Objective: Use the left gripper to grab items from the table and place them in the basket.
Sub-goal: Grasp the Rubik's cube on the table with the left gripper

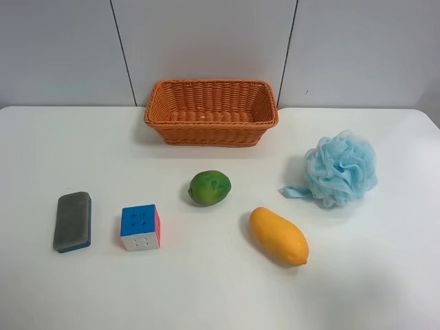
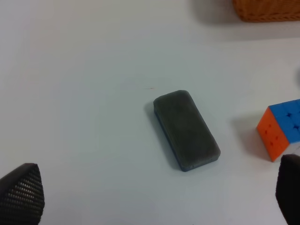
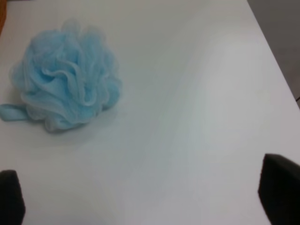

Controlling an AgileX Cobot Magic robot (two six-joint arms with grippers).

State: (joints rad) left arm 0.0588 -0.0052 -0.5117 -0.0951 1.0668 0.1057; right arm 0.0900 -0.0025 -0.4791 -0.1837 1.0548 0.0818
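Observation:
The wicker basket (image 1: 206,134) stands at the back of the table and holds nothing visible. In the exterior high view a grey-and-blue sponge (image 1: 73,221), a puzzle cube (image 1: 140,227), a green fruit (image 1: 210,188), an orange mango (image 1: 278,236) and a light-blue pouf (image 1: 341,168) lie on the table. No arm shows in that view. My left gripper (image 2: 154,201) is open above the table, with the sponge (image 2: 186,129) ahead of it, the cube (image 2: 281,131) beside it and a basket corner (image 2: 267,11) farther off. My right gripper (image 3: 145,206) is open, well short of the pouf (image 3: 68,82).
The white table (image 1: 206,295) ends against a grey panelled wall (image 1: 206,41) behind the basket. The table's edge (image 3: 276,61) shows in the right wrist view, with dark floor beyond it.

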